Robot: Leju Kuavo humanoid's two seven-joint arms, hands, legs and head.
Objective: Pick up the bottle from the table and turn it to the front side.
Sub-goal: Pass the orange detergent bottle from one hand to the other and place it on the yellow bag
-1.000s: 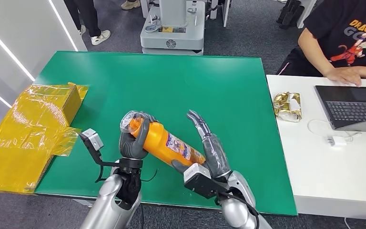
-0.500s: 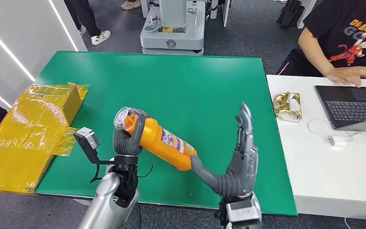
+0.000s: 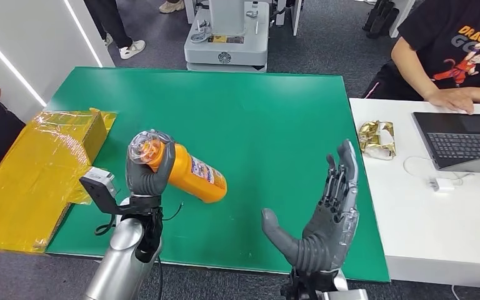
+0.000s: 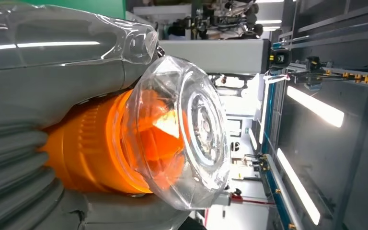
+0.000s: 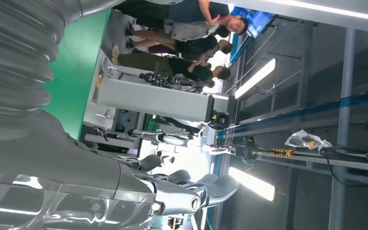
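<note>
An orange bottle [image 3: 187, 175] with a clear cap [image 3: 144, 145] and a printed label is held above the green table [image 3: 269, 119] near its front edge. My left hand [image 3: 148, 175] grips it around the neck, just below the cap, with the bottle tilted and its base pointing right. In the left wrist view the clear cap [image 4: 187, 134] and orange neck [image 4: 91, 148] fill the space beyond my fingers. My right hand [image 3: 325, 219] is open, palm turned left and fingers upright, well to the right of the bottle and apart from it.
A yellow film-wrapped box [image 3: 37, 169] lies at the table's left edge. A white desk [image 3: 425, 219] on the right carries a laptop [image 3: 462, 140], a gold foil packet [image 3: 377, 139] and a cable. A seated person [image 3: 456, 56] is at the laptop. A grey machine base [image 3: 228, 37] stands behind the table.
My left hand has carried the bottle left and up. My right hand has let go of the bottle's base and drawn away to the right, fingers spread.
</note>
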